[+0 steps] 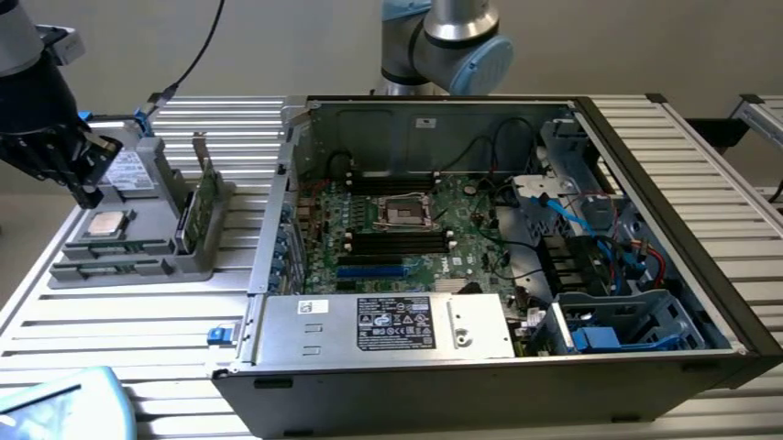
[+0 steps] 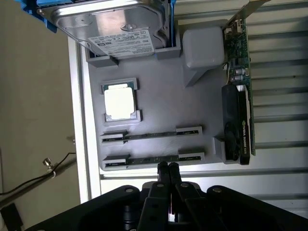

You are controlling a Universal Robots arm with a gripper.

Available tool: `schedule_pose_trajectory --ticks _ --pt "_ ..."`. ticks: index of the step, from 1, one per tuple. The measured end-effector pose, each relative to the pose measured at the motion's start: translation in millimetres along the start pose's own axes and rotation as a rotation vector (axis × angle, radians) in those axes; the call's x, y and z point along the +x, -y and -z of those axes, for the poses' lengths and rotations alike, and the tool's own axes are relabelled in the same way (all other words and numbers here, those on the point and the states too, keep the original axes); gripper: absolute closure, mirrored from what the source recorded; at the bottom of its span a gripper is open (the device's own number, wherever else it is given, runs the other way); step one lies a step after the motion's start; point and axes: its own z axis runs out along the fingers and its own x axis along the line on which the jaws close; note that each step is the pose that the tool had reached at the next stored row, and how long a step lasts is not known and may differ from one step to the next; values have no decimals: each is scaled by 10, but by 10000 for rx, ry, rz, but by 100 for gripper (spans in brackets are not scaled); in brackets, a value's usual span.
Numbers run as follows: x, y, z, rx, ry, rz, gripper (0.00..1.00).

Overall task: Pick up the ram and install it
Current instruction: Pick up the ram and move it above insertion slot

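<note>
Two ram sticks stand on edge in the holders of a grey tray (image 2: 159, 103): one ram stick (image 2: 151, 135) lies closer to the silver processor chip (image 2: 119, 103), the other ram stick (image 2: 153, 158) lies just off my fingertips. In the exterior view the sticks (image 1: 108, 258) sit at the tray's front. My black gripper (image 2: 168, 167) hangs above the tray with its fingers shut and nothing between them. From outside, the gripper (image 1: 90, 192) is at the tray's far left corner.
The tray also carries a hard drive (image 2: 118, 29) in a blue frame and a green graphics card (image 2: 239, 96) standing upright. On the exterior view's right is the open computer case (image 1: 514, 238), with the motherboard's memory slots (image 1: 398, 240) beside the processor socket (image 1: 405, 213).
</note>
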Motion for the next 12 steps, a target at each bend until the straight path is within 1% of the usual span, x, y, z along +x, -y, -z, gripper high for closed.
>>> schedule_pose_trajectory --ticks 10,12 --pt "1 0 -2 5 -2 26 90" --pt "1 0 -5 27 -14 323 90"
